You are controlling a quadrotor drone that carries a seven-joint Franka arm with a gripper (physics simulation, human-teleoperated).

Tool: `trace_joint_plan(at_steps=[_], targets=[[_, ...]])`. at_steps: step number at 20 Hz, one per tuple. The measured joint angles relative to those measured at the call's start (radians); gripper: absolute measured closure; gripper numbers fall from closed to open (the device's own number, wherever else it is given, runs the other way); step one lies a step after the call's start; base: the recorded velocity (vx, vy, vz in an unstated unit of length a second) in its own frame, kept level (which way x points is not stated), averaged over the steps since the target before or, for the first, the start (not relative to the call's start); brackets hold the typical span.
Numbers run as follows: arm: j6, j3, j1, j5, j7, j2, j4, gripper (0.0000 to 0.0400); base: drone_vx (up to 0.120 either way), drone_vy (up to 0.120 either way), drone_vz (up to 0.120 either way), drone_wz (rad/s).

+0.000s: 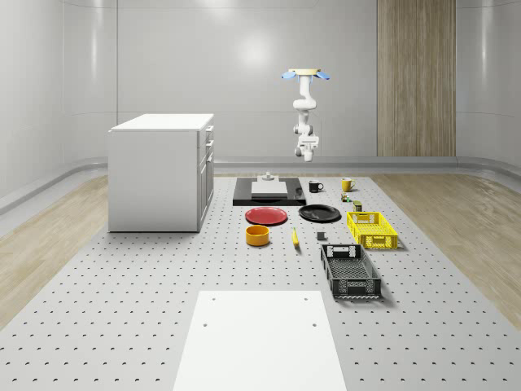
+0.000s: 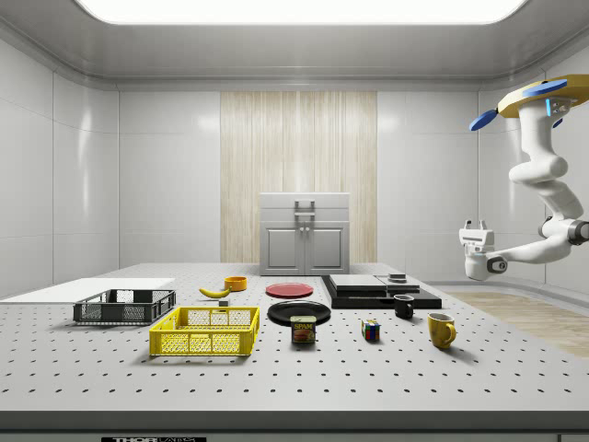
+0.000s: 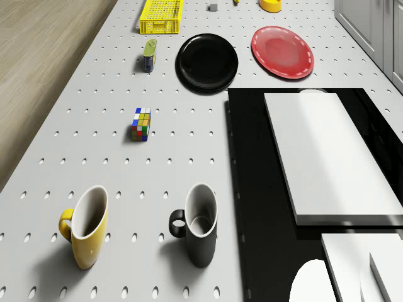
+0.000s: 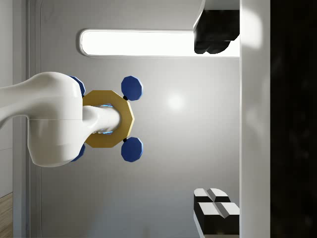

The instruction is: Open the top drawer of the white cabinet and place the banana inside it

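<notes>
Nothing of the task looks done yet. The cabinet [image 1: 161, 173] stands on the left of the whole-scene view with its top drawer [image 1: 208, 135] apparently shut, though the front is seen too edge-on there to be sure. The banana [image 1: 295, 237] lies on the surface [image 1: 122, 293] well right of the cabinet, just beside the orange bowl [image 1: 258, 235]. Both steps remain: opening the drawer, then carrying the banana in.

The drone [image 1: 305, 75] hovers high just beyond the far end of the surface, past the black mug [image 1: 315, 186], and the end effector [image 1: 306, 154] hangs in the air, holding nothing; I cannot tell how far its fingers are apart.

The side view faces the cabinet front, showing the drawer handle [image 2: 305, 209] and closed doors, and the banana [image 2: 215, 292] near the bowl. The drone view looks down on the mugs and Rubik's cube [image 3: 141, 124], which are tiny in the whole-scene view.
</notes>
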Motion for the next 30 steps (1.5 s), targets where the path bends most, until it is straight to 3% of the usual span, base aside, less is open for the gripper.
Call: trace_joint_plan(at_steps=[14, 17, 22, 30], targets=[[0.010, 0.003, -0.002, -0.002, 0.000, -0.007, -0.005, 0.0000, 0.000, 0.000, 0.000, 0.000], [0.004, -0.191, 0.039, 0.301, -0.044, -0.006, -0.036, 0.0000, 0.000, 0.000, 0.000, 0.000], [0.000, -0.475, 0.130, 0.733, -0.116, -0.022, -0.185, 0.0000, 0.072, -0.072, 0.000, 0.000], [0.022, -0.654, 0.241, 0.977, -0.158, -0.063, -0.325, 0.0000, 0.120, -0.120, 0.070, 0.000]])
